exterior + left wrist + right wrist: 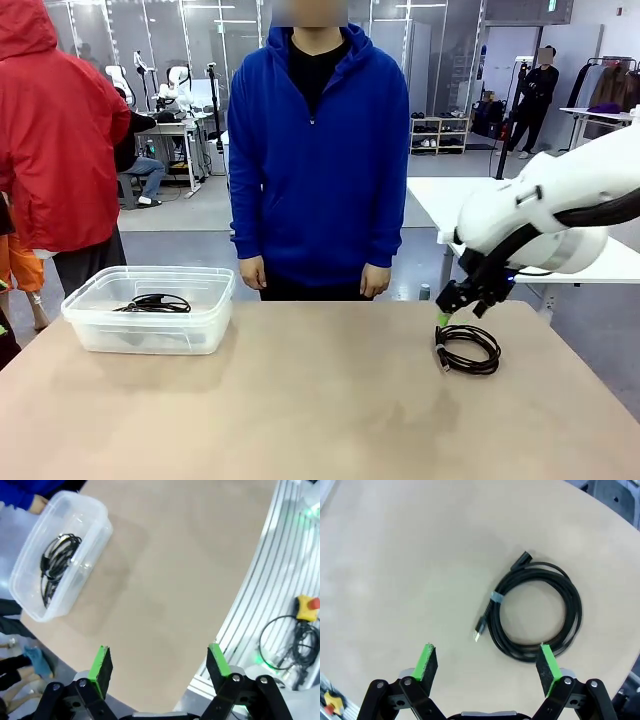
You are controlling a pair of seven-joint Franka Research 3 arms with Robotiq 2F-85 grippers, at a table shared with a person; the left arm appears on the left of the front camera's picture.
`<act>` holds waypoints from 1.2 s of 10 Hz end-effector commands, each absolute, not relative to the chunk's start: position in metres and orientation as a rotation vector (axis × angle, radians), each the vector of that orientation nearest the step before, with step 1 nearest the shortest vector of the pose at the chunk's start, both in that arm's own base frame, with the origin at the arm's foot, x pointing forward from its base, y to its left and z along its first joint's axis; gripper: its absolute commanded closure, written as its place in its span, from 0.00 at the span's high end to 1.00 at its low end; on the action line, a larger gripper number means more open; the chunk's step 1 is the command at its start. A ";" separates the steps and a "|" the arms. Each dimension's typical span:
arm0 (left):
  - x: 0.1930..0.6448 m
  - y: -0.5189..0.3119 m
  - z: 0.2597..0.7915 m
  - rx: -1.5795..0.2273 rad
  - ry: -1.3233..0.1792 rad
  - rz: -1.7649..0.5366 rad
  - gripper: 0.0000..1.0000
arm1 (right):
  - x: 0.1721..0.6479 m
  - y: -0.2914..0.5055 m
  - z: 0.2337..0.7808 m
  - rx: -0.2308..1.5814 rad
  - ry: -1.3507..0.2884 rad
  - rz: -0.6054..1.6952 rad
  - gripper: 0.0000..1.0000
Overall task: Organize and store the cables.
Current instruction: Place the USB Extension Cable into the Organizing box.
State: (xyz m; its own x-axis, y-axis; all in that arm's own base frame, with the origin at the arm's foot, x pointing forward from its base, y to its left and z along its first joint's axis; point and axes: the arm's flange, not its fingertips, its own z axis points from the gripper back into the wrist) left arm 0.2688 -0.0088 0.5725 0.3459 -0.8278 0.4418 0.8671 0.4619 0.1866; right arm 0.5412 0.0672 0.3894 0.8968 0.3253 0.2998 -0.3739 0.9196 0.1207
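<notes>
One cable (pixel 467 349), a black coil with a small USB-like end, lies on the table at the right. My right gripper (pixel 452 312) hangs just above its far left edge, open and empty. Looking down from the right wrist, the coil (pixel 536 611) lies just beyond the open gripper (pixel 486 661), its near loop reaching the right green fingertip (pixel 546 661). Another coiled black cable (pixel 152 303) rests inside the clear plastic bin (pixel 150 336) at the left. My left gripper (pixel 160 662) is open and empty high above the table, well back from that bin (pixel 93 550) and its cable (pixel 57 562).
A person in a blue hoodie (pixel 318 170) stands at the far edge with both hands down. Bare tabletop lies between the bin and the coil. Past the table's edge, the left wrist view shows a ribbed metal frame (pixel 260 580) and a yellow stop button (pixel 305 607).
</notes>
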 end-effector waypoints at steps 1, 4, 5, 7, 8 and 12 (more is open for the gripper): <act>0.270 -0.009 0.563 -0.069 -0.534 -1.115 0.95 | 0.567 0.092 0.363 0.148 -0.245 0.289 1.00; 0.269 -0.009 0.573 -0.083 -0.522 -1.109 0.95 | 0.576 0.110 0.336 0.086 -0.175 0.195 1.00; 0.269 -0.009 0.573 -0.083 -0.522 -1.109 0.95 | 0.573 0.113 0.334 0.086 -0.152 0.167 1.00; 0.269 -0.009 0.573 -0.083 -0.522 -1.109 0.95 | 0.574 0.114 0.323 0.061 -0.124 0.143 1.00; 0.269 -0.009 0.573 -0.083 -0.522 -1.109 0.95 | 0.578 0.114 0.317 0.053 -0.126 0.122 1.00; 0.269 -0.009 0.573 -0.083 -0.522 -1.109 0.95 | 0.597 0.108 0.307 0.035 -0.105 0.020 1.00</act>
State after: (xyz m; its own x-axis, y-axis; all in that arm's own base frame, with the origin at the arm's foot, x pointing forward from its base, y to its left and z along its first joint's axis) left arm 0.2693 -0.0106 0.5730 0.3377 -0.8321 0.4399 0.8708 0.4537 0.1896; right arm 0.5883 0.1033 0.3085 0.9909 0.0571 0.1216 -0.0657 0.9955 0.0681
